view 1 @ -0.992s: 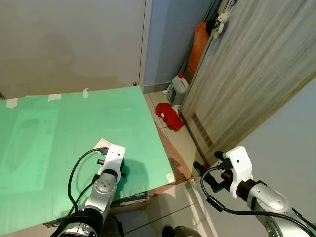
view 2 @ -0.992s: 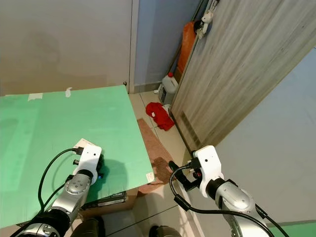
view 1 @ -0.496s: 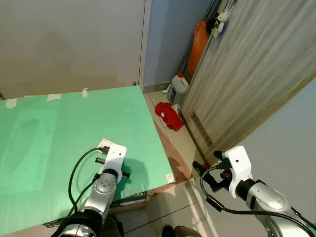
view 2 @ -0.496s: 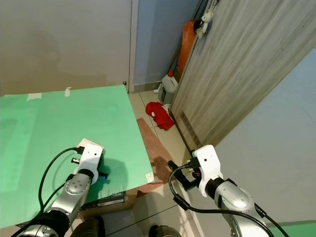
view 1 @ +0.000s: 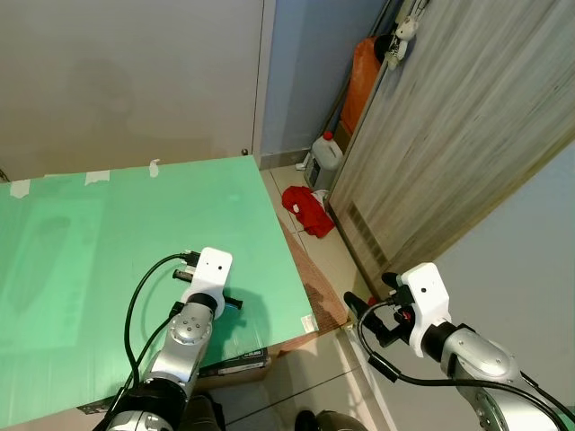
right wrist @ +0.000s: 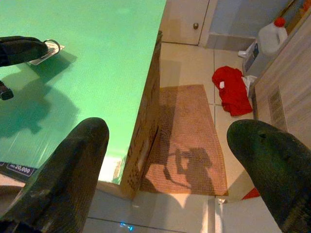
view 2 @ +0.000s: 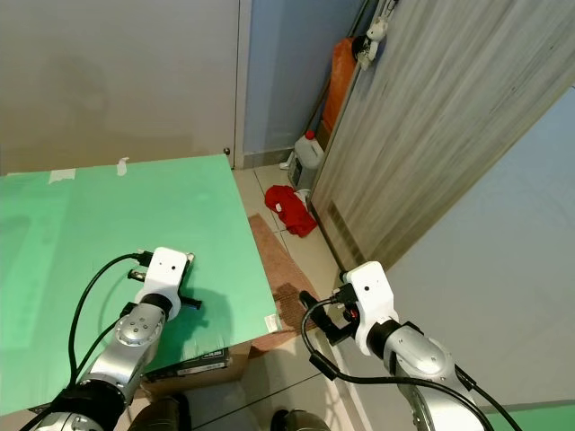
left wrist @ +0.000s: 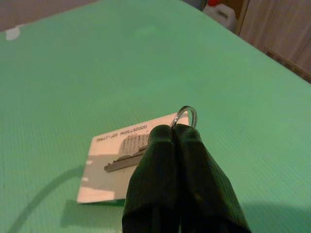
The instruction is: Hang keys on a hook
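2 arms | left gripper (left wrist: 181,130) has risen off the table (view 1: 108,233), jaws pinched on key ring (left wrist: 186,114) with tag (left wrist: 121,155) | right gripper (right wrist: 170,160) jaws wide, empty | keys lifted; hook next.

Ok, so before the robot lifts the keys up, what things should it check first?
1. Left end effector shut on the key ring: ok, fingers pinch the ring's edge.
2. Ring off the green table: cannot tell; it sits right above the white card.
3. Card free of the ring: cannot tell, it may be attached.
4. Right end effector out of the way: ok, open, beside the table over the brown mat.
5. Hook located: cannot tell; something small hangs high on the wooden door.
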`<state>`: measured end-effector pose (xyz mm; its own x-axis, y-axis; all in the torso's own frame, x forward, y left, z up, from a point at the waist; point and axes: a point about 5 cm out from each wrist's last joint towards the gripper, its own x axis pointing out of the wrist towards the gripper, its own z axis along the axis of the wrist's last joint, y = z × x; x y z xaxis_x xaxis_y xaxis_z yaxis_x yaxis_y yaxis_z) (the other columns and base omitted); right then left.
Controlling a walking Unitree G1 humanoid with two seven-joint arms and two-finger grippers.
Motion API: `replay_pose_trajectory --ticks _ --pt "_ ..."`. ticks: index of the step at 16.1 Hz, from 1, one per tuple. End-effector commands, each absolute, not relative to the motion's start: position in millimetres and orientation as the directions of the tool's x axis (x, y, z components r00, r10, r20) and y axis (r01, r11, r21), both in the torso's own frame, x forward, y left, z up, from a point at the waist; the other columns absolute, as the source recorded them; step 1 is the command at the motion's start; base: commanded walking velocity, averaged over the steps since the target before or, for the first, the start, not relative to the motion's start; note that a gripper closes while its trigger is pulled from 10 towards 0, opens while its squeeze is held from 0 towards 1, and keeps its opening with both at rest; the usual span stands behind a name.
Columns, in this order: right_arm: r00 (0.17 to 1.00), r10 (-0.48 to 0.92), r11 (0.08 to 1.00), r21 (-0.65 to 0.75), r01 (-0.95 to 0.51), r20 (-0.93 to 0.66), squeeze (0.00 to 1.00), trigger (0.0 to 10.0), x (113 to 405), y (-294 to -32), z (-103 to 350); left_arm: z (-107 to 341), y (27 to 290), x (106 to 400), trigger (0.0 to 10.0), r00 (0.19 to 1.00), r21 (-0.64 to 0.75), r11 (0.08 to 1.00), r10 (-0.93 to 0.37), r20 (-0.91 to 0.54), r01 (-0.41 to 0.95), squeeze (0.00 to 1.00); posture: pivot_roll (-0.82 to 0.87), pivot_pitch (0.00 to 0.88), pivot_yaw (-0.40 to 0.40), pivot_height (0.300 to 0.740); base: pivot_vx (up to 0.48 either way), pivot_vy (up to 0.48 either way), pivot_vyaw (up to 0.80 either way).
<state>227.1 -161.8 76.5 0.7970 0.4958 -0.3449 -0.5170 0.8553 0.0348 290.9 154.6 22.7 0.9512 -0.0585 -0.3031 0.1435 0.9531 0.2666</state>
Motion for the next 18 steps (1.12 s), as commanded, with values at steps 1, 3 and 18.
replay_pose_trajectory --ticks 1,3,18 --pt "0.804 0.479 0.863 0.022 -0.504 -0.353 0.00 10.0 228 -166 75 23 151 289 0.0 0.949 0.257 0.953 -0.079 -0.305 0.162 0.00 -0.09 0.104 -0.133 0.740 0.000 0.000 0.00" --pt "0.805 0.481 0.862 0.022 -0.506 -0.347 0.00 10.0 230 -164 75 28 152 290 0.0 0.955 0.263 0.951 -0.086 -0.286 0.164 0.00 -0.08 0.093 -0.130 0.740 0.000 0.000 0.00" --pt "0.932 0.362 0.931 0.071 -0.359 -0.034 0.00 10.0 312 -119 117 186 134 318 0.0 0.964 0.122 0.977 -0.195 0.178 0.175 0.00 0.04 0.000 -0.033 0.740 0.000 0.000 0.00"
